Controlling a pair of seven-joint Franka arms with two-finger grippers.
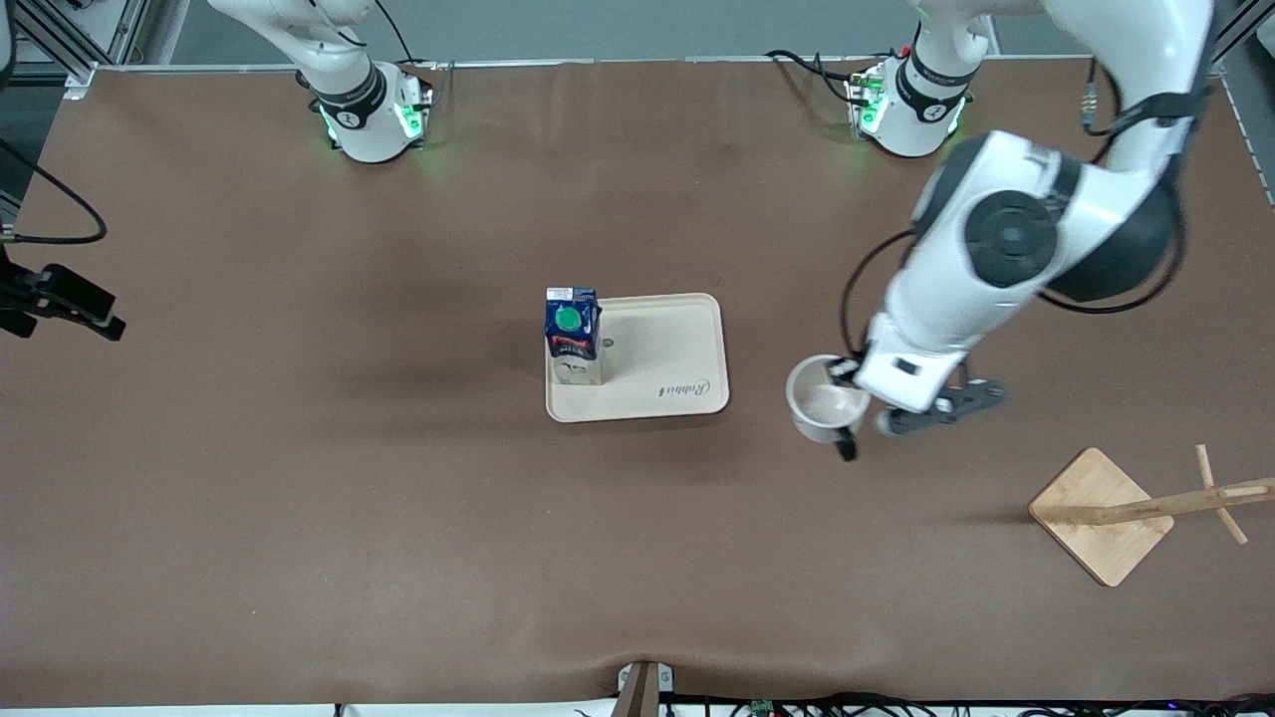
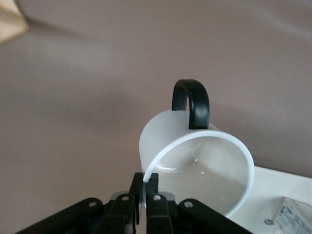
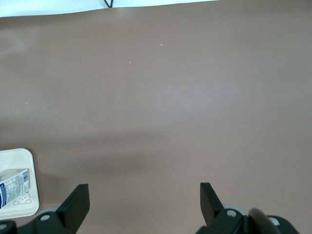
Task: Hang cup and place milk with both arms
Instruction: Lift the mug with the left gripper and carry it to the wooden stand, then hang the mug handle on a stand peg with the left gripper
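Overhead, my left gripper [image 2: 144, 197] pinches the rim of the cup [image 1: 825, 398], fingers clamped on the wall, and carries it above bare table between the tray [image 1: 687, 339] and the wooden rack [image 1: 1106, 513], its black handle [image 2: 191, 102] pointing away from the wrist. My right gripper [image 3: 144, 201] waits with fingers spread wide and nothing between them, over open table. I see the milk [image 1: 573, 334] standing upright on the tray's end toward the right arm.

The desk [image 1: 299, 478] wore a matt brown cover. The cup [image 2: 195, 165] looked smooth and glossy. The rack [image 1: 1101, 515] was pale wood.
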